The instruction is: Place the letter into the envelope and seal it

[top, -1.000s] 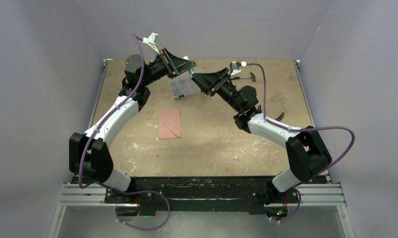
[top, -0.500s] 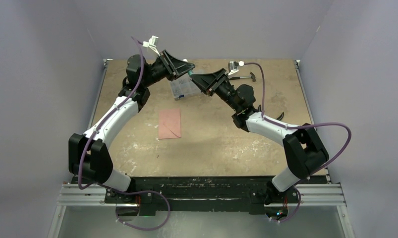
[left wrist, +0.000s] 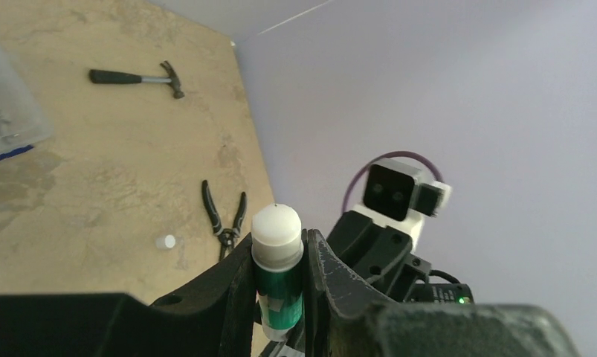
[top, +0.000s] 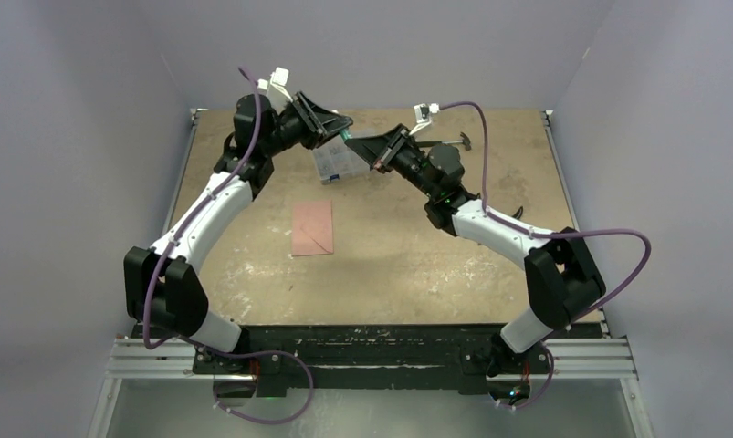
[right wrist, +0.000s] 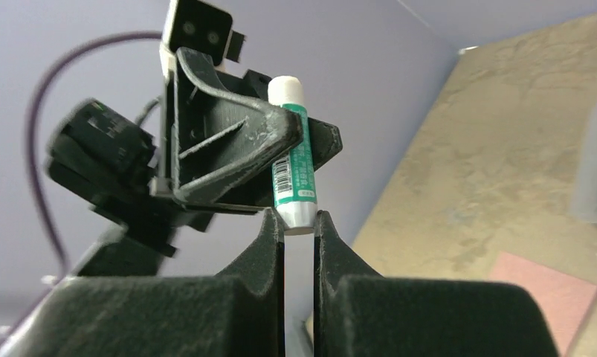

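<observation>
The salmon-pink envelope point(top: 312, 228) lies flat mid-table with its diagonal seams up; a corner of it shows in the right wrist view point(right wrist: 548, 294). No separate letter shows. Both grippers meet in the air above the far table. My left gripper point(top: 347, 128) is shut on the body of a green glue stick point(left wrist: 279, 282) with a white top. My right gripper point(right wrist: 299, 217) is shut on the stick's bottom end point(right wrist: 297, 212). My left gripper's fingers point(right wrist: 280, 134) clamp the stick's middle in the right wrist view.
A clear compartment box point(top: 337, 164) sits under the grippers at the back. A hammer point(left wrist: 135, 76) lies at the far right. Pliers point(left wrist: 224, 216) and a small white cap point(left wrist: 165, 242) lie at the right side. Purple walls close in the table.
Both wrists have turned and come down slightly. The glue stick stays held between the two grippers. The envelope has not moved.
</observation>
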Action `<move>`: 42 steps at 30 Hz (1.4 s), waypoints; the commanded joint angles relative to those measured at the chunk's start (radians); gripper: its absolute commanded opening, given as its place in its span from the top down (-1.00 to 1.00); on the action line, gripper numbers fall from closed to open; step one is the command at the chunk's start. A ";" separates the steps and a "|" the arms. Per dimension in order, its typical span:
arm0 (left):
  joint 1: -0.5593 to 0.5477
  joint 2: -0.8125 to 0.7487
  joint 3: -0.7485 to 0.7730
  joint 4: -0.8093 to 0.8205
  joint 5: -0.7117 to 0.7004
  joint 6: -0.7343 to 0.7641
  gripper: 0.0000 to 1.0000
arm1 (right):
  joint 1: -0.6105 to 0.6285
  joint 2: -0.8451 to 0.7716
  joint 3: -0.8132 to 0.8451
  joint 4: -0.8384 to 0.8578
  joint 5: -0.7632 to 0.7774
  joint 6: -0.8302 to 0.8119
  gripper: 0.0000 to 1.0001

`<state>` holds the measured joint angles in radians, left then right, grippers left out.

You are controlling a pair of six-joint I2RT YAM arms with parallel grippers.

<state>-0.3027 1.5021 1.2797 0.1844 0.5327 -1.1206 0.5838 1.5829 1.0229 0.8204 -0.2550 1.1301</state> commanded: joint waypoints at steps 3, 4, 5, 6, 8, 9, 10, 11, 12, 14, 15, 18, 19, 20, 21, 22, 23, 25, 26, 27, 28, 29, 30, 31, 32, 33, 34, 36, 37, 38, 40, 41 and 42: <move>0.002 0.022 0.158 -0.475 -0.175 0.142 1.00 | 0.042 -0.027 0.134 -0.266 0.183 -0.579 1.00; 0.002 0.027 0.158 -0.502 -0.191 0.151 1.00 | 0.054 -0.021 0.141 -0.285 0.235 -0.654 1.00; 0.002 0.034 0.161 -0.530 -0.203 0.160 1.00 | 0.069 -0.015 0.147 -0.294 0.292 -0.732 1.00; 0.002 0.039 0.160 -0.545 -0.208 0.164 1.00 | 0.081 -0.003 0.155 -0.299 0.342 -0.806 1.00; 0.002 0.040 0.151 -0.557 -0.220 0.159 1.00 | 0.114 0.030 0.182 -0.313 0.474 -0.937 1.00; 0.002 0.040 0.150 -0.559 -0.224 0.158 1.00 | 0.127 0.043 0.193 -0.314 0.524 -0.994 1.00; 0.002 0.037 0.154 -0.558 -0.228 0.161 1.00 | 0.138 0.051 0.200 -0.309 0.566 -1.029 0.97; 0.002 0.031 0.154 -0.551 -0.236 0.164 1.00 | 0.140 0.055 0.198 -0.300 0.574 -1.034 0.83; 0.002 0.022 0.152 -0.530 -0.245 0.168 1.00 | 0.136 0.055 0.196 -0.306 0.548 -1.020 0.70; 0.002 0.010 0.154 -0.488 -0.244 0.187 1.00 | 0.126 0.038 0.211 -0.348 0.493 -0.944 0.45; 0.002 0.007 0.157 -0.478 -0.246 0.202 1.00 | 0.115 0.019 0.208 -0.349 0.440 -0.899 0.21; 0.004 -0.017 0.136 -0.389 -0.216 0.242 1.00 | 0.036 -0.047 0.172 -0.333 0.183 -0.675 -0.39; 0.009 -0.027 0.131 -0.359 -0.199 0.249 1.00 | 0.003 -0.073 0.148 -0.312 0.101 -0.576 -0.45; 0.018 -0.036 0.128 -0.336 -0.172 0.249 1.00 | -0.035 -0.101 0.113 -0.273 0.036 -0.455 -0.56; 0.027 -0.042 0.131 -0.312 -0.141 0.242 1.00 | -0.068 -0.128 0.061 -0.203 -0.029 -0.323 -0.68; 0.035 -0.047 0.136 -0.283 -0.106 0.239 1.00 | -0.090 -0.152 0.010 -0.105 -0.082 -0.202 -0.74; 0.036 -0.051 0.140 -0.249 -0.075 0.243 1.00 | -0.100 -0.166 -0.036 -0.019 -0.112 -0.084 -0.77; 0.036 -0.060 0.133 -0.158 0.002 0.247 1.00 | -0.101 -0.165 -0.085 0.149 -0.136 0.091 -0.80; 0.036 -0.065 0.122 -0.087 0.045 0.238 1.00 | -0.096 -0.149 -0.087 0.202 -0.171 0.158 -0.80; 0.036 -0.070 0.104 -0.018 0.093 0.229 1.00 | -0.091 -0.129 -0.087 0.248 -0.191 0.208 -0.80; 0.036 -0.074 0.096 0.035 0.135 0.223 1.00 | -0.087 -0.104 -0.090 0.299 -0.200 0.256 -0.80; 0.036 -0.079 0.090 0.082 0.177 0.223 1.00 | -0.082 -0.089 -0.097 0.362 -0.202 0.301 -0.80; 0.035 -0.085 0.084 0.133 0.220 0.225 1.00 | -0.076 -0.070 -0.101 0.424 -0.206 0.334 -0.80; 0.034 -0.096 0.076 0.178 0.251 0.243 1.00 | -0.071 -0.054 -0.094 0.475 -0.216 0.362 -0.79; 0.034 -0.109 0.074 0.195 0.264 0.270 1.00 | -0.064 -0.037 -0.088 0.527 -0.224 0.381 -0.78; 0.034 -0.122 0.075 0.199 0.271 0.294 1.00 | -0.053 -0.020 -0.079 0.586 -0.234 0.385 -0.76; 0.034 -0.132 0.075 0.218 0.289 0.308 1.00 | -0.045 -0.003 -0.064 0.638 -0.257 0.377 -0.72; 0.034 -0.144 0.073 0.272 0.317 0.311 1.00 | -0.027 0.035 -0.031 0.771 -0.316 0.364 -0.58; 0.033 -0.149 0.070 0.299 0.329 0.303 1.00 | -0.016 0.054 -0.020 0.851 -0.335 0.374 -0.52; 0.031 -0.152 0.066 0.327 0.339 0.293 1.00 | -0.009 0.072 -0.013 0.915 -0.338 0.395 -0.47; 0.030 -0.151 0.056 0.390 0.366 0.254 1.00 | -0.004 0.102 -0.001 0.975 -0.335 0.429 -0.37; 0.029 -0.150 0.050 0.430 0.379 0.233 1.00 | -0.004 0.111 0.001 0.984 -0.330 0.439 -0.35; 0.028 -0.148 0.046 0.458 0.389 0.219 1.00 | -0.004 0.117 0.004 0.988 -0.324 0.441 -0.35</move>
<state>-0.2699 1.3735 1.3453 0.4339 0.8322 -0.8547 0.5716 1.6844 0.9783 1.4441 -0.5426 1.4990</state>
